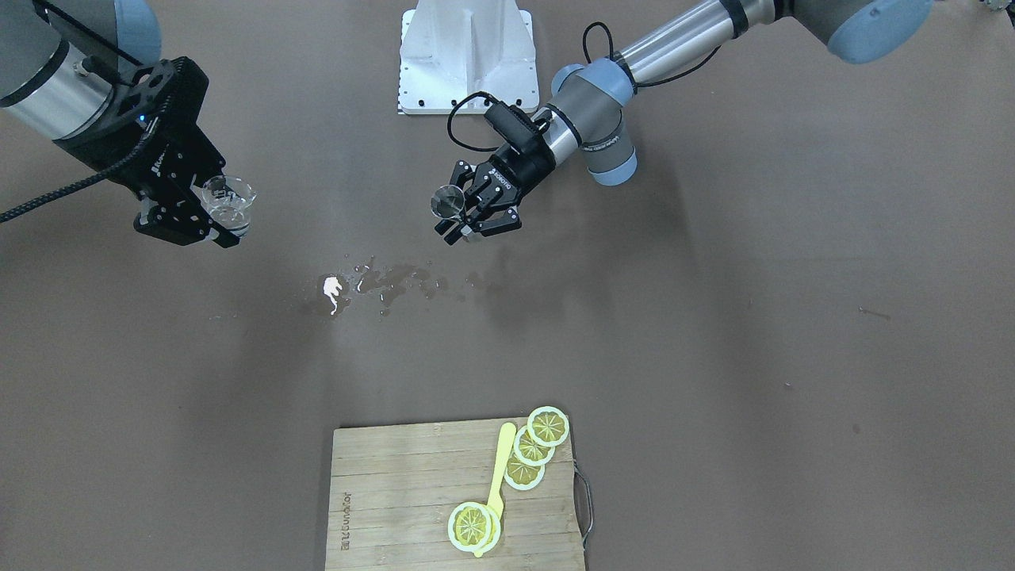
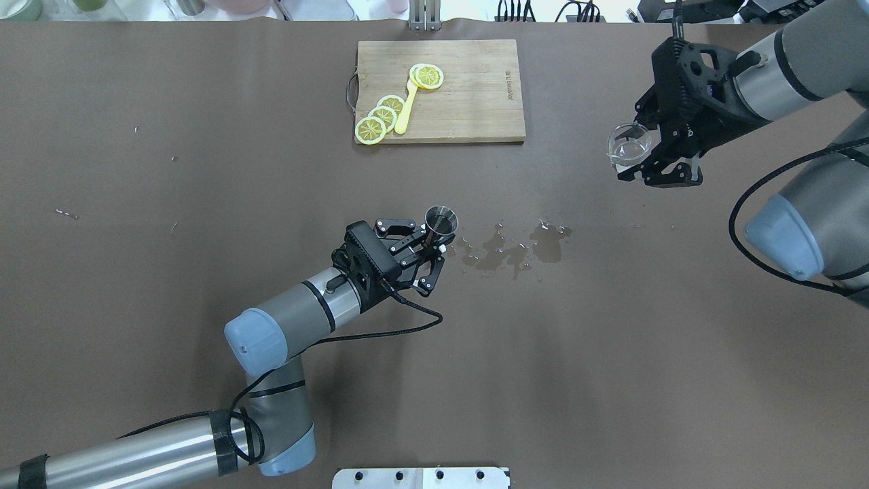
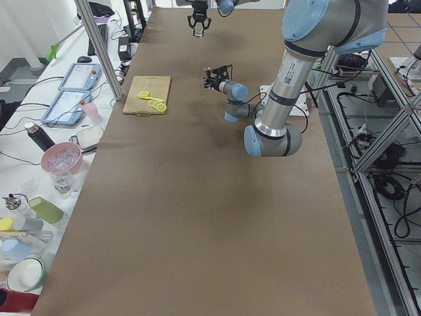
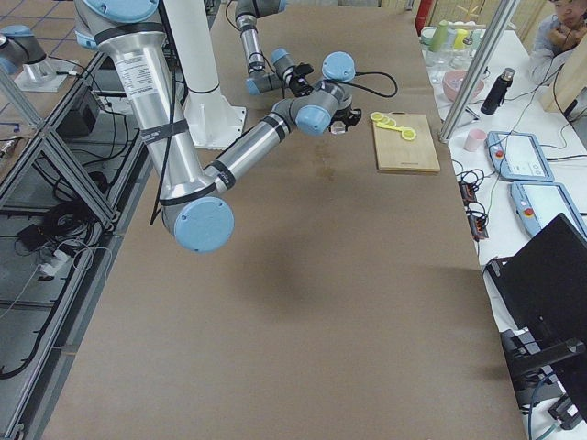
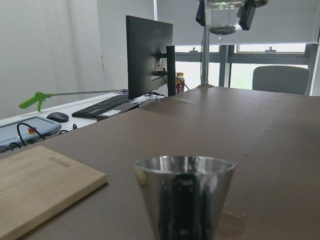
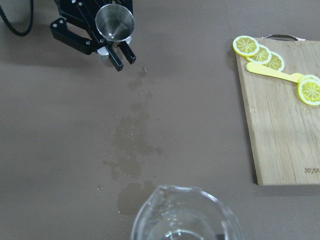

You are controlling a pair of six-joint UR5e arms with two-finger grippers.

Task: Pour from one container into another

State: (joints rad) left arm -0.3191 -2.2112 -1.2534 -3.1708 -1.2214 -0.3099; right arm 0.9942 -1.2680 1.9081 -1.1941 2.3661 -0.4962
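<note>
Right, overhead first: you've got two grippers and two containers. One metal cup [image 2: 441,219] sits in the left gripper [image 2: 436,241], jaws pinched onto its lower body, low near the middle of the table [image 2: 204,170]. It stands upright, long axis vertical, mouth up. One glass pitcher [image 2: 630,144] is clamped in the right gripper [image 2: 650,168], out on the robot's right and well apart from the cup. Its mouth is up too, pouring lip toward mid-table. Between them, one scatter of wet patches [image 2: 546,246] starts just beside the cup. Far edge: one cutting board [image 2: 468,102], one yellow utensil [image 2: 406,112], three lemon slices [image 2: 382,115] in an overlapping row, plus one at the utensil's other end, maybe two stacked, you can't tell.

Front-facing now: same count, sides swapped. The pitcher rides high, close to the lens; the cup's rim reads as a clean circle.

Left-end view: cup small at mid-table, pitcher smaller and farther along, raised above the surface. Too tiny to judge jaws here.

Right-end view: both grippers tiny, details lost.

Left wrist: your cup fills the bottom centre, rim level. Up top hangs the pitcher, seen from below, one drop [image 5: 219,36] under its base.

Right wrist: pitcher rim at the bottom edge, the wet trail beyond it, then the cup, mouth open toward you.
</note>
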